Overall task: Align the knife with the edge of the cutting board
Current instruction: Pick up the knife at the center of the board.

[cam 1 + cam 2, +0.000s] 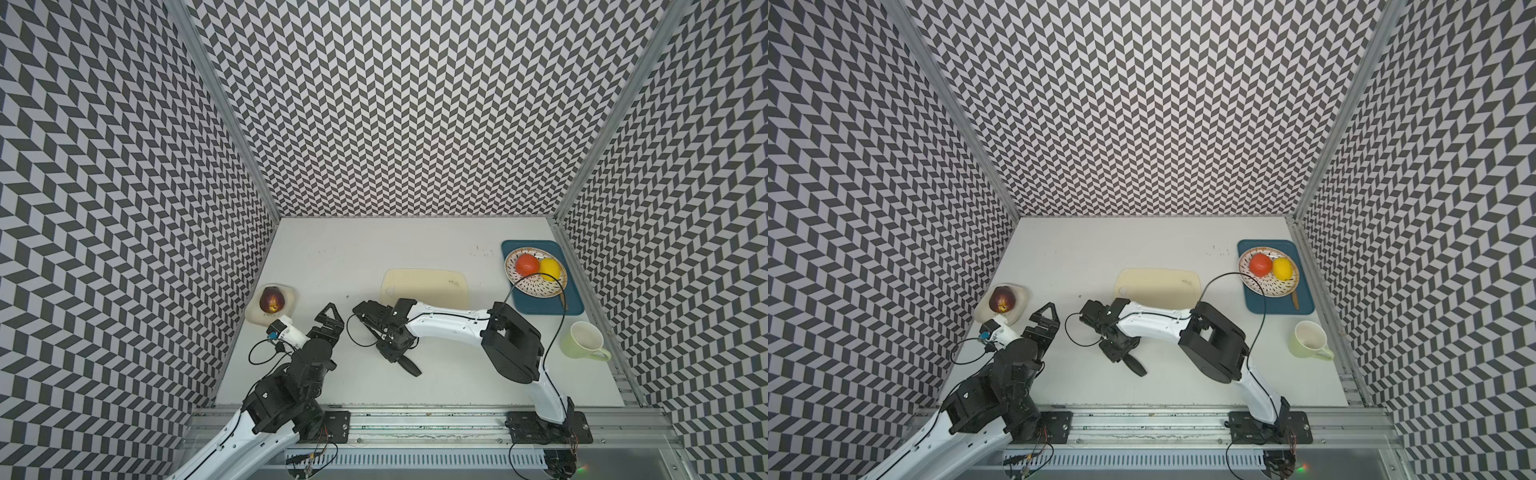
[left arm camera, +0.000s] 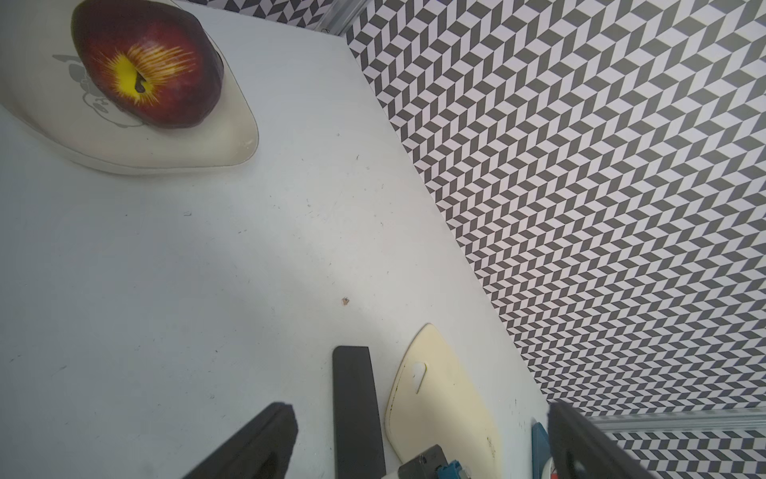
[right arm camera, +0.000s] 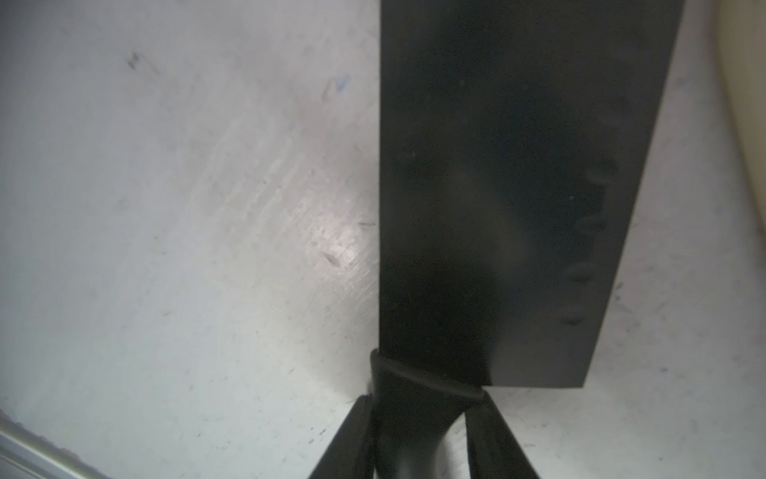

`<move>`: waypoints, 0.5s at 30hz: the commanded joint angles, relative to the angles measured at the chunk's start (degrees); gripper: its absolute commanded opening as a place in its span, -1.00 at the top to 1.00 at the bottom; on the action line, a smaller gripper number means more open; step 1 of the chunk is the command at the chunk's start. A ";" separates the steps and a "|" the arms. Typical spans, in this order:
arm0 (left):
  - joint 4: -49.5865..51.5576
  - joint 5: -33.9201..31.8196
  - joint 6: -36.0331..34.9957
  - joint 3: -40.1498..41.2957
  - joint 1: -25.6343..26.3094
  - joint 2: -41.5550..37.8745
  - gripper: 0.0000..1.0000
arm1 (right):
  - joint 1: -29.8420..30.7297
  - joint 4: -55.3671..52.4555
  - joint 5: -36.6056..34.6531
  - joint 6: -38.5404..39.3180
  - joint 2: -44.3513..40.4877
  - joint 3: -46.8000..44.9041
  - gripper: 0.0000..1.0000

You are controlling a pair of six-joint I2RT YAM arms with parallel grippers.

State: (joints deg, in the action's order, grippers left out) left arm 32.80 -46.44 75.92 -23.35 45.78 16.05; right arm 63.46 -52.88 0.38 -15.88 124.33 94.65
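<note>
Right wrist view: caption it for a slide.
The right gripper straddles the handle of the knife, its blade flat on the table, with the board alongside but apart.

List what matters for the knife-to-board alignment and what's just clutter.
Job: knife; cutting board; right gripper, around the knife's handle.
Clutter: apple on its dish; blue tray; plate holding red fruit and yellow fruit; mug; left gripper.

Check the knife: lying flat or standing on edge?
Lying flat: the knife shows its broad blade face upward on the table in both wrist views.
</note>
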 commanded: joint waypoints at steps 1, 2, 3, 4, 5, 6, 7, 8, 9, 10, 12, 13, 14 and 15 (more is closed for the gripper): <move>-0.38 -0.32 -1.10 0.72 0.36 -0.92 -1.00 | 0.07 -0.69 -1.51 -0.02 4.93 -1.54 0.37; -0.67 -0.21 -1.30 0.89 0.35 -1.13 -1.00 | 0.20 -0.68 -2.03 -0.11 4.85 -1.27 0.42; -0.88 -0.15 -1.42 1.00 0.36 -1.32 -1.00 | 0.37 -0.58 -2.31 -0.20 4.61 -1.08 0.45; -0.85 -0.20 -1.43 1.07 0.36 -1.44 -1.00 | 0.54 -0.37 -2.40 -0.25 4.25 -0.93 0.50; -0.79 -0.21 -1.45 1.03 0.36 -1.53 -1.00 | 0.76 -0.07 -2.27 -0.24 3.73 -0.84 0.54; -0.74 -0.26 -1.47 1.07 0.36 -1.61 -1.00 | 1.05 0.45 -2.13 -0.25 3.08 -0.93 0.55; -0.76 -0.30 -1.48 1.04 0.35 -1.64 -1.00 | 1.38 0.69 -2.26 -0.55 2.40 -0.84 0.55; -0.72 -0.25 -1.47 1.03 0.36 -1.64 -1.00 | 1.73 0.90 -2.42 -0.65 1.83 -0.65 0.55; -0.67 -0.24 -1.48 1.03 0.36 -1.56 -1.00 | 2.16 1.06 -2.76 -0.93 1.25 -0.43 0.55; -0.57 -0.28 -1.36 1.03 0.36 -1.63 -1.00 | 2.52 1.15 -3.22 -1.22 0.67 -0.14 0.55; -0.24 -0.52 -1.14 1.00 0.32 -1.85 -1.00 | 3.03 1.64 -4.02 -1.99 -0.71 0.09 0.57; -0.12 -0.58 -1.06 0.99 0.34 -2.03 -1.00 | 3.07 1.98 -4.60 -2.37 -1.51 -0.03 0.59; -0.05 -0.64 -1.04 1.03 0.36 -2.26 -1.00 | 3.07 2.32 -5.19 -2.74 -2.34 -0.22 0.59; -0.02 -0.74 -0.99 1.05 0.36 -2.45 -1.00 | 3.07 2.56 -6.05 -3.13 -3.27 -0.44 0.60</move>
State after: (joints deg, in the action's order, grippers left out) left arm 32.62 -46.46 75.53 -22.90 45.78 14.57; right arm 65.84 -52.75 -3.70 -17.23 124.07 94.91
